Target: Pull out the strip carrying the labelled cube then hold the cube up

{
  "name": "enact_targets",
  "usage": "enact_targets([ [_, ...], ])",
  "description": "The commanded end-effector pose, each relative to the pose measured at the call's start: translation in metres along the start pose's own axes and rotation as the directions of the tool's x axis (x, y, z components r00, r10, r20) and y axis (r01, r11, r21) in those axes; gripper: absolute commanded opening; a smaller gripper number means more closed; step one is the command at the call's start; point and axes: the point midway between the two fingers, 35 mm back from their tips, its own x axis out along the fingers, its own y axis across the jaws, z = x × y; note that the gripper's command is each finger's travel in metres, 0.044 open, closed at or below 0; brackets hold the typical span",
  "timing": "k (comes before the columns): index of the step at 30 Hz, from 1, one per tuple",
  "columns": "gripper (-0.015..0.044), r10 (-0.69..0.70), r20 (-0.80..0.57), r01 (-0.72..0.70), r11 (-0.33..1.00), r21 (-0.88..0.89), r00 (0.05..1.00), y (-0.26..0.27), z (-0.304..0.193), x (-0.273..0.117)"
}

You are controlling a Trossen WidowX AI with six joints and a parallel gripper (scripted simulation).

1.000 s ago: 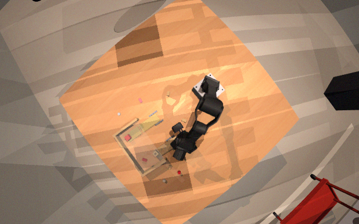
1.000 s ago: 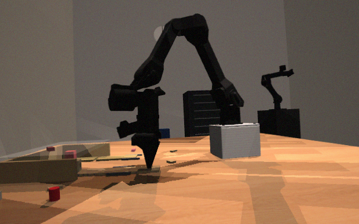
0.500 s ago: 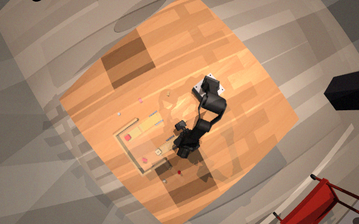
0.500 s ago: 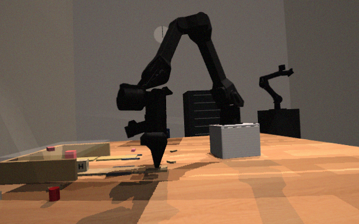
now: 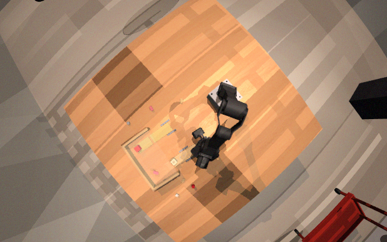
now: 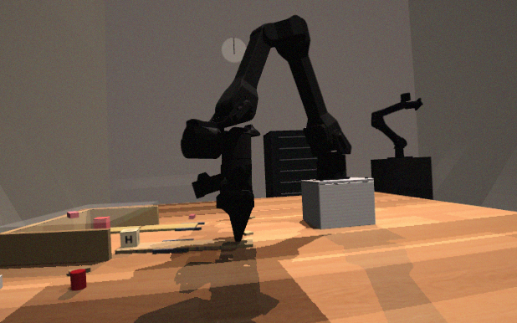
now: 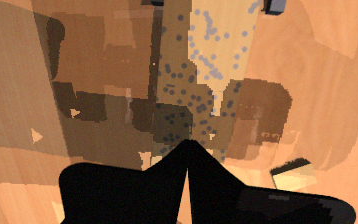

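- Up top, we're high and well back, looking down on the whole table [image 5: 279, 125] [image 6: 453, 251] [image 7: 325, 125], its corners turned into a diamond.
- Over to the exterior: down low, near the tabletop, facing across it to the far wall [image 6: 160, 84].
- It's shooting from the red cylinder [image 5: 193, 186] [image 6: 78, 279] side, tray [image 5: 139, 166] [image 6: 53, 248] at picture left, base [image 5: 213, 98] [image 6: 340, 205] at right.
- And the wrist, closest of all, peers down past the fingers [image 6: 241, 217] at the speckled strip [image 5: 183, 157] [image 6: 181, 247] [image 7: 225, 30]!
- Top and exterior share arm [image 5: 233, 108] [image 6: 308, 92], tray and cylinder; all three catch that strip.
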Motion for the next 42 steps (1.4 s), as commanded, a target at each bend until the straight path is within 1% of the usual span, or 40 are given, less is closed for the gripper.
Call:
enact_targets([
  [1, 0.0, -0.016, -0.025, 0.016, 1.0, 0.001, 1.0, -0.005, -0.014, 0.005],
  [22, 0.0, -0.016, -0.029, 0.016, 1.0, 0.001, 0.999, -0.006, -0.046, 0.005],
  [42, 0.0, -0.016, -0.029, 0.016, 1.0, 0.001, 0.999, -0.006, -0.047, 0.005],
])
